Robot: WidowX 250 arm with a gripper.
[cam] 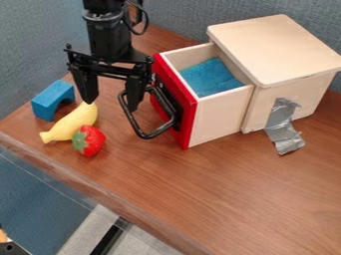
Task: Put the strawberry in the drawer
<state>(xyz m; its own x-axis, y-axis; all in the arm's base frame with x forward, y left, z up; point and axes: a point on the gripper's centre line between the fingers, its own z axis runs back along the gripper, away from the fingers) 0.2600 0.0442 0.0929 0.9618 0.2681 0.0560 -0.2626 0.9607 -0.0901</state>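
The gripper [111, 105] is opened wide at the upper left. The strawberry [92, 142] is seen at the left by the banana [70, 123]. The drawer [218, 118], upper middle, is pulled out.

At the lower left of the frame the strawberry [95, 142] is red with a green cap, against the plain yellow of the banana [72, 123]. The block [49, 98] at the left is solid blue. In the upper middle the drawer [220, 118] has pale wood sides, a bright red front, a black handle [148, 135] and a blue lining [210, 77]; the cabinet [279, 47] at the upper right is pale wood too, with silver-grey tape [279, 124]. The gripper [110, 105] is black. Darker grain streaks the brown worktop [233, 189]. The walls [33, 45] are mottled grey-blue.
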